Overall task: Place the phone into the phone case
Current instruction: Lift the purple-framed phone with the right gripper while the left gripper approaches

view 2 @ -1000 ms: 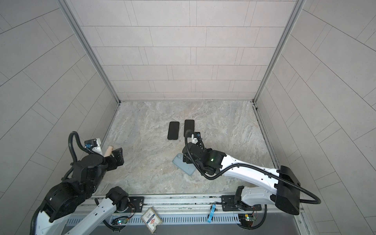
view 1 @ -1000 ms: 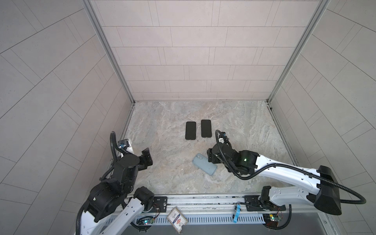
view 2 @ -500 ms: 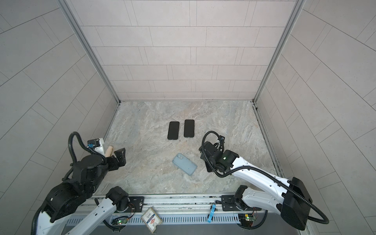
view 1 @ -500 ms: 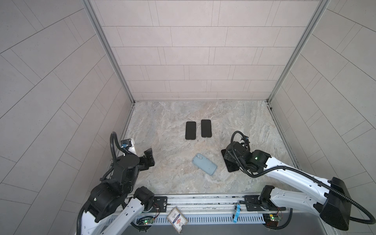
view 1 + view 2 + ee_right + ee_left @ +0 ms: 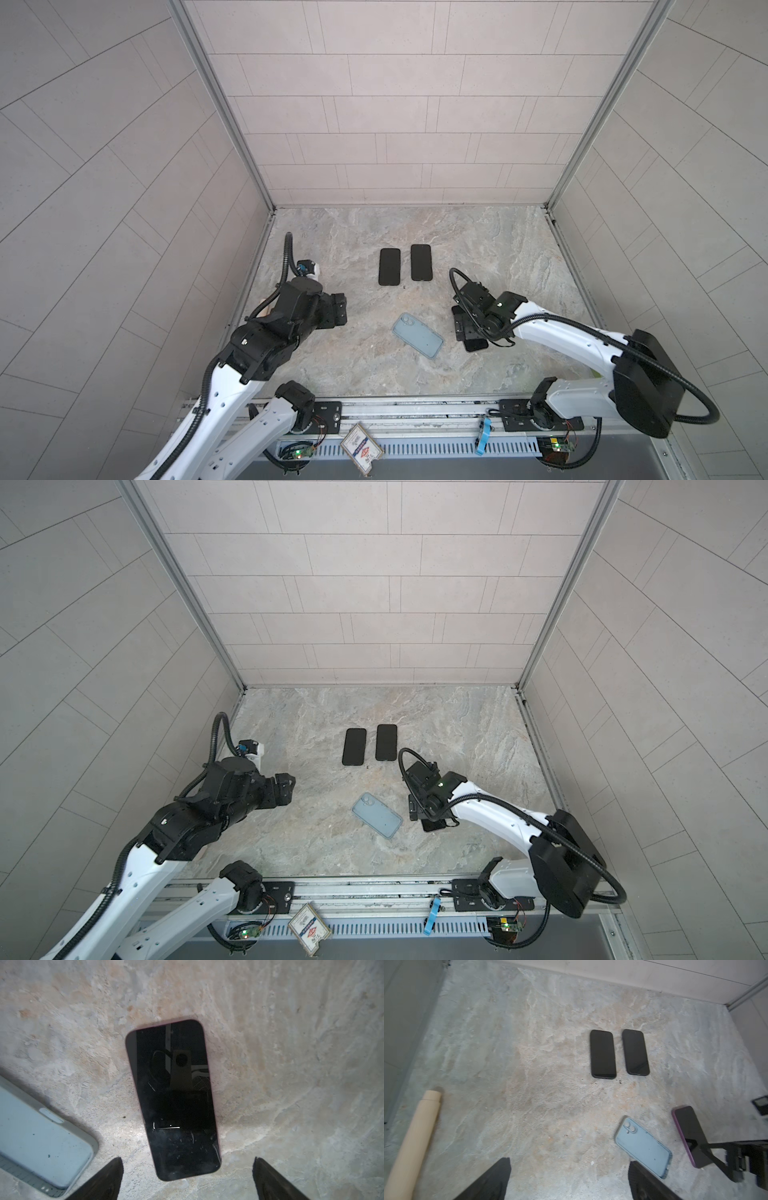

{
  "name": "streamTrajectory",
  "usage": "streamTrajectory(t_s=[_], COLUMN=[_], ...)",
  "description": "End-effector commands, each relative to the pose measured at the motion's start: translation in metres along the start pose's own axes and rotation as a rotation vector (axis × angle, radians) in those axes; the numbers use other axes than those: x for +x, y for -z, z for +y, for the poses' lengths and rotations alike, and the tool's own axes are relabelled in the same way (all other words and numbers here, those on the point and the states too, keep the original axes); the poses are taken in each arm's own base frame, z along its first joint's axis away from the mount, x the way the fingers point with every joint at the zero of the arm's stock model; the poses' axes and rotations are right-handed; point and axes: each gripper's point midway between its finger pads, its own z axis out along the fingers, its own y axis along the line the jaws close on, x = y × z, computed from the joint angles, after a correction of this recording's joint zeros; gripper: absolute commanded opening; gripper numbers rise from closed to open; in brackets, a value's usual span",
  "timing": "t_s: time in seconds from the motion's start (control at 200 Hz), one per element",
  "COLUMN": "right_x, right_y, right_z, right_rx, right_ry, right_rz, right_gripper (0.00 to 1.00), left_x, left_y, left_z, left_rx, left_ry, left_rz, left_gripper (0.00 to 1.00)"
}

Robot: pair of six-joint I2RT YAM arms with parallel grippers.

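Wrist views: phone [image 5: 172,1101] toward the front edge of the tabletop [image 5: 291,1064], blue phone case [image 5: 41,1138] just beside, two black phones [image 5: 389,267] behind; spread right gripper [image 5: 187,1159] has shifted from case to above phone; left gripper [image 5: 569,1161] spread.

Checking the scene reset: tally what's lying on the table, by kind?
Black phones: 2
Purple-edged phone: 1
Light blue phone case: 1
Beige cylinder: 1
Total: 5
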Motion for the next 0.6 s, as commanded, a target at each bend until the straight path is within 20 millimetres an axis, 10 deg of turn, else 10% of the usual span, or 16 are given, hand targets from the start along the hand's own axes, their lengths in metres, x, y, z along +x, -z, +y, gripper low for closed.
streamTrajectory(t_s=[0.0, 0.59], right_x=[0.018, 0.034], right_y=[-0.016, -0.058], right_z=[0.003, 0.005], right_rx=[-0.004, 0.009], right_ry=[0.107, 0.077], right_rz=[0.135, 0.238], right_gripper=[1.0, 0.81], left_x=[-0.024, -0.011], left_y=[0.005, -0.025], left_z=[-0.024, -0.031], left_rx=[0.102, 0.126], left_ry=[0.023, 0.081], left_rz=[-0.052, -0.017], left_gripper=[0.95, 0.95])
